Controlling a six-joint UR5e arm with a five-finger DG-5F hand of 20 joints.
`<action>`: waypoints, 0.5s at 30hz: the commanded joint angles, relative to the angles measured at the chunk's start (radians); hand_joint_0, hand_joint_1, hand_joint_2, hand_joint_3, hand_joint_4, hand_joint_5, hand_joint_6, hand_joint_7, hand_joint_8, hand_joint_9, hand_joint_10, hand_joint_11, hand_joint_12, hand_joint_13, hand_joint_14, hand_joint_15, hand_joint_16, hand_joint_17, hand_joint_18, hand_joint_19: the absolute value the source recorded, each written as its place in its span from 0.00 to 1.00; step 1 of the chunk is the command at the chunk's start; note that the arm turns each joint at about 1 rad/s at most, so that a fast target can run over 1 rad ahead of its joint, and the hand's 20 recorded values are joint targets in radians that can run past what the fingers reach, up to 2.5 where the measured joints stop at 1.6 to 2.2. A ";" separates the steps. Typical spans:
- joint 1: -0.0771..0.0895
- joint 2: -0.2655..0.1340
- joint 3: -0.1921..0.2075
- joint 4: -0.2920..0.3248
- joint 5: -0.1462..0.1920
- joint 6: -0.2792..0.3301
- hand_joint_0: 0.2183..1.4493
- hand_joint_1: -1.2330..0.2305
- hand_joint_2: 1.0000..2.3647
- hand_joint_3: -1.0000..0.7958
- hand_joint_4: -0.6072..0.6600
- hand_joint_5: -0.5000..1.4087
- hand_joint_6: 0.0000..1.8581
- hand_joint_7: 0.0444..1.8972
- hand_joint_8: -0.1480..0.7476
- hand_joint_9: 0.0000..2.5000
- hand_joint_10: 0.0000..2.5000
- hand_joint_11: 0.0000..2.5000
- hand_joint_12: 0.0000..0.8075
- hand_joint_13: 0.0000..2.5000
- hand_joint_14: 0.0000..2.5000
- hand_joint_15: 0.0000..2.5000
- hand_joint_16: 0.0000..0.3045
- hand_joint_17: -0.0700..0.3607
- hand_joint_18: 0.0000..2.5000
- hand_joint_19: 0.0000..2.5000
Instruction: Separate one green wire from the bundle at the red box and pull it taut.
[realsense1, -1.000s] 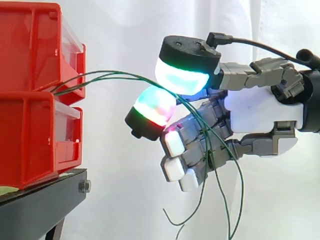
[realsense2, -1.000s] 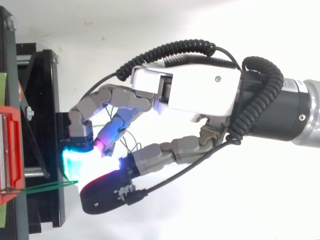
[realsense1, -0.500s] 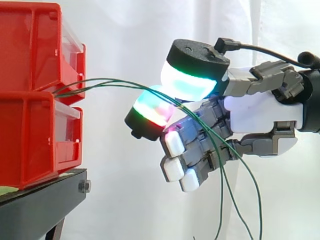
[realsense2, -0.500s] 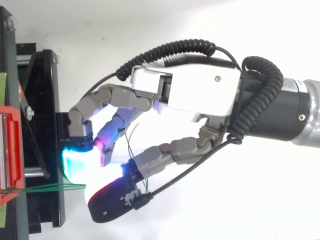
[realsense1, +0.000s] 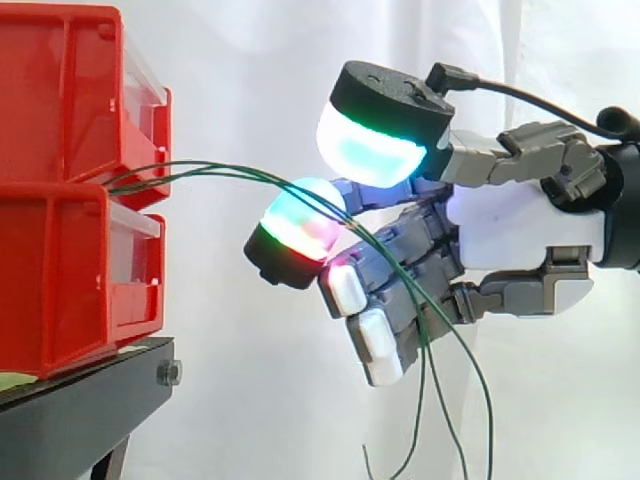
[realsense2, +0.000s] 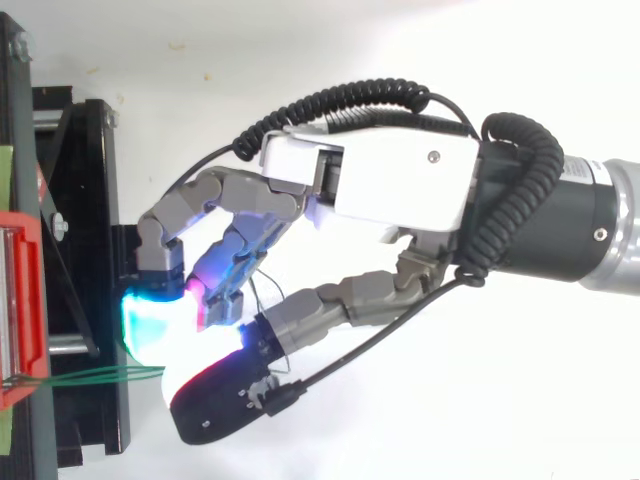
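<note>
The green wires (realsense1: 220, 172) run from the red box (realsense1: 60, 100) across the lower pad of the robot hand (realsense1: 520, 225), whose pads (realsense1: 368, 150) stand apart, pinching nothing. Closing now might catch several strands together, or they could slide off.

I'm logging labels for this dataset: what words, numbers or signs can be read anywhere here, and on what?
None can be read: no text shows on the red bins, the black stand, the hand or the green wires.
Green strip at the stand's edge: too little shows to tell.
</note>
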 joint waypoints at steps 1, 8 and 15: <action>0.000 -0.005 -0.018 0.025 0.001 0.010 0.27 0.42 0.00 0.28 0.63 0.16 0.48 0.46 0.54 0.40 0.01 0.26 0.48 0.48 0.01 0.24 0.19 0.46 0.38 0.19; 0.008 -0.005 -0.090 0.164 0.001 0.052 0.27 0.41 0.00 0.28 0.63 0.16 0.48 0.46 0.54 0.41 0.01 0.27 0.49 0.59 0.01 0.29 0.18 0.45 0.39 0.18; 0.011 -0.006 -0.093 0.185 0.000 0.087 0.28 0.42 0.00 0.28 0.63 0.16 0.48 0.47 0.55 0.42 0.01 0.30 0.48 0.65 0.01 0.35 0.18 0.45 0.40 0.18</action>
